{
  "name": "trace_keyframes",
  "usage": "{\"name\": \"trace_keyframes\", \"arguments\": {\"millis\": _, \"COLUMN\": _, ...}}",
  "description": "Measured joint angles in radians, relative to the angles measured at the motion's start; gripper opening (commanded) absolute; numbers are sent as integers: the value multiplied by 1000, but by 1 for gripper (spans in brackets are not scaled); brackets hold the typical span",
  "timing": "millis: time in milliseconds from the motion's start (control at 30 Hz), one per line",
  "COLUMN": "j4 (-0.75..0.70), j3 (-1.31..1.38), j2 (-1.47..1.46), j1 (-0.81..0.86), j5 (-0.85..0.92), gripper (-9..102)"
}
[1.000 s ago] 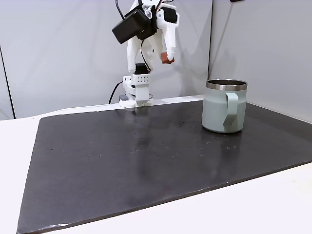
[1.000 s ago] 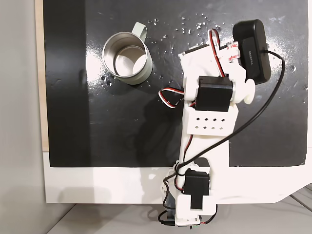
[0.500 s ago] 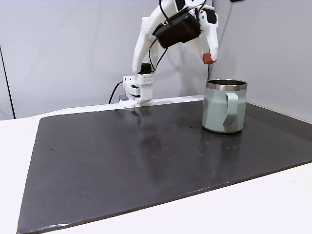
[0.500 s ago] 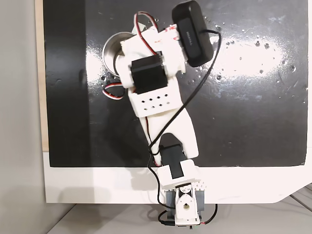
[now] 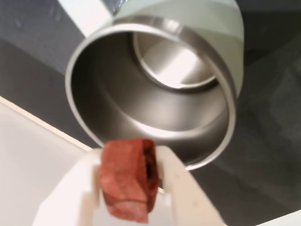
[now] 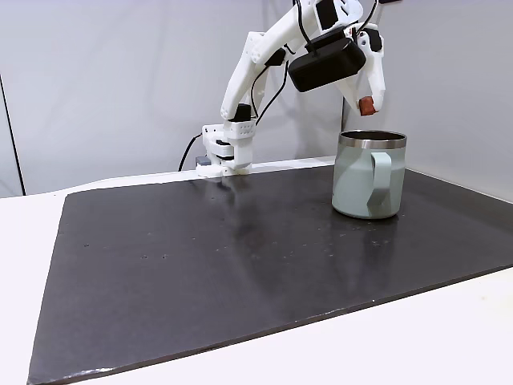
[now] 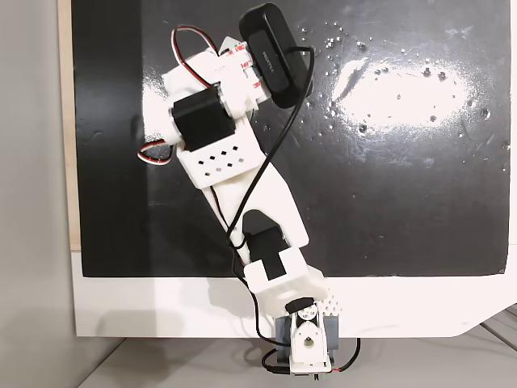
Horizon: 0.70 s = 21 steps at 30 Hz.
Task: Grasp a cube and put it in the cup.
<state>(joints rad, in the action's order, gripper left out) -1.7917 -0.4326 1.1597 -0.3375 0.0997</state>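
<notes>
My gripper (image 5: 128,186) is shut on the small reddish-brown cube (image 5: 126,181), which sits pinched between its white fingers (image 5: 176,181). In the wrist view the open steel mouth of the mint-green cup (image 5: 225,33) lies right beyond the cube, and its inside looks empty. From the side fixed view, the gripper (image 6: 367,104) holds the cube (image 6: 367,103) a short way above the steel rim of the cup (image 6: 357,180), over the opening. In the top-down fixed view the arm (image 7: 214,129) reaches across the spot where the cup stands and covers it.
The cup stands on a black mat (image 6: 208,265) laid on a white table (image 6: 24,241). The arm's base (image 6: 224,152) is at the mat's far edge, with grey walls behind. A black camera (image 7: 275,56) rides on the wrist.
The arm has swung across the mat with the cube still in its grip, from beside the cup to directly above its mouth.
</notes>
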Motion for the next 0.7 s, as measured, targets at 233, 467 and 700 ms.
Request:
{"name": "trace_keyframes", "arguments": {"millis": 233, "j4": 0, "j3": -9, "j2": 0, "j1": -3, "j5": 0, "gripper": 24}}
{"name": "trace_keyframes", "arguments": {"millis": 467, "j4": 0, "j3": -71, "j2": 38, "j1": 2, "j5": 0, "gripper": 23}}
{"name": "trace_keyframes", "arguments": {"millis": 700, "j4": 0, "j3": -91, "j2": 55, "j1": -3, "j5": 0, "gripper": 22}}
